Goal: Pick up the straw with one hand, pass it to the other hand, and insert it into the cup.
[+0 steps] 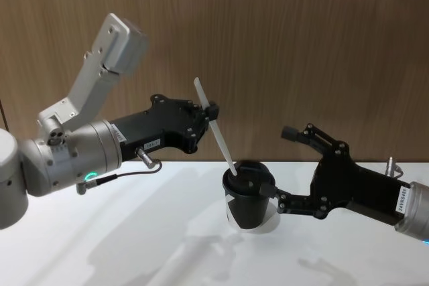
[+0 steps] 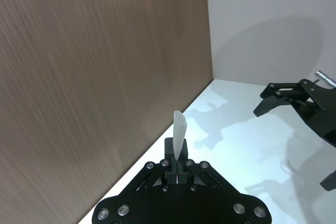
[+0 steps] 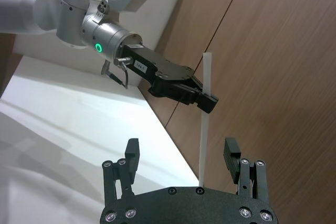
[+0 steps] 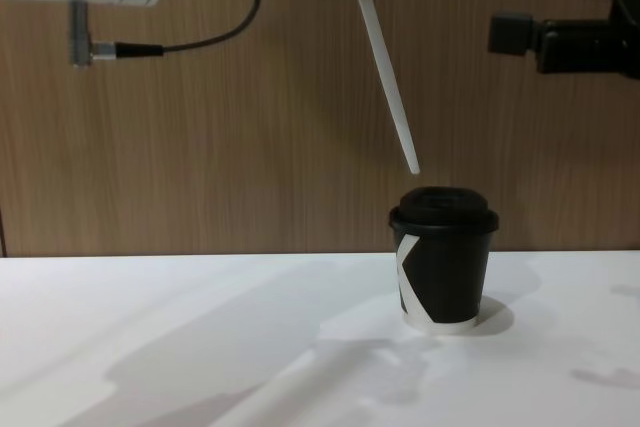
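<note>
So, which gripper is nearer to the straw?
Left. The left gripper is shut on the straw, holding it above the cup. The right gripper is open, off to the cup's right side.

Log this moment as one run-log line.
stage: insertion not done | left gripper: shut on thin white straw, tilted | straw tip: just above black lidded paper cup, apart | right gripper: open beside cup

Wood-panelled wall point(image 1: 301, 45), white table point(image 1: 134, 232)

Left gripper point(image 3: 209, 102) pinches straw point(image 3: 206, 109); right gripper point(image 3: 181, 153) spread.
</note>
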Action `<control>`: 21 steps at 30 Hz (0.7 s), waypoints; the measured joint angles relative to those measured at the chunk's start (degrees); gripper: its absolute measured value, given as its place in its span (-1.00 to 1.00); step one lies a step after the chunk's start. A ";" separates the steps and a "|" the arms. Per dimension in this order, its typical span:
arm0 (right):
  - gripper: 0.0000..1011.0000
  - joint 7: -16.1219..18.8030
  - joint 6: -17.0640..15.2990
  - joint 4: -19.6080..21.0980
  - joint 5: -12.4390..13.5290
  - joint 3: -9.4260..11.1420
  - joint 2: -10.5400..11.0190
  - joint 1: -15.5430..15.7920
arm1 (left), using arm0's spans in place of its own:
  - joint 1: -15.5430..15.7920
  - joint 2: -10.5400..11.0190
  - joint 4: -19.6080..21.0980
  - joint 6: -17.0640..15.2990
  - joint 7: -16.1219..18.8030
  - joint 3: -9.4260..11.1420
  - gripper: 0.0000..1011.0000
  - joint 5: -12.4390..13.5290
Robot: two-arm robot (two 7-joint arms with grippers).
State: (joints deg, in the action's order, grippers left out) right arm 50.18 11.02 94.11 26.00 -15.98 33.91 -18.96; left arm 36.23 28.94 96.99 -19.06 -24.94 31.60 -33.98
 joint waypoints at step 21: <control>0.98 0.00 0.00 0.00 0.00 0.00 0.00 0.00 | 1.40 -2.47 -3.29 -0.35 -0.11 1.48 -0.98 1.75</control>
State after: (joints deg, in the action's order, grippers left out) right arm 50.18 11.03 94.11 26.00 -15.98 33.91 -18.96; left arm 37.63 26.47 93.70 -19.42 -25.05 33.07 -32.23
